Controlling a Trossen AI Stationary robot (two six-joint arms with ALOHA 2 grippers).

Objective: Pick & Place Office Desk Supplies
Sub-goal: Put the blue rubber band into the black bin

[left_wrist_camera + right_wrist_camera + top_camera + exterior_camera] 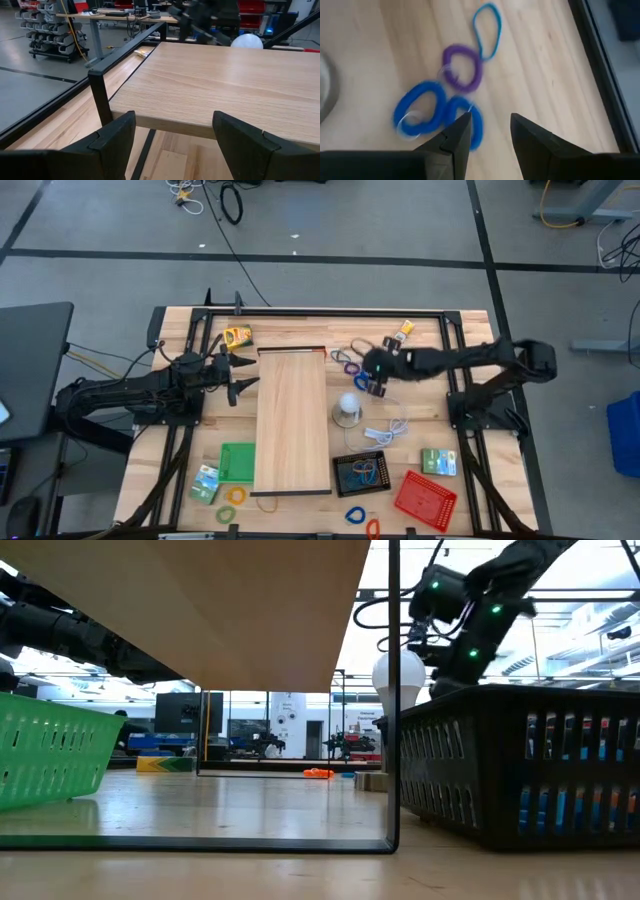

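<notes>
My right gripper [374, 380] hovers open above a cluster of loops right of the wooden board [292, 420]. In the right wrist view its fingers [456, 137] stand over two thick blue loops [417, 111], a purple loop [463, 68] and a thin blue band [487, 30], all flat on the table. In the low view this gripper [428, 615] is well above the table. My left gripper [240, 377] waits open at the board's left edge [165, 122]. A yellow card box [236, 335] and green card boxes [205, 483] [438, 462] lie apart.
The board sits raised on a black frame [100, 97] in the table's middle. A white bulb [347, 408] on a round base and a white cord [385, 430] lie near the loops. Green tray [237, 462], black tray [360, 473] and red tray [425, 498] sit near the front edge, with more loops [355, 514].
</notes>
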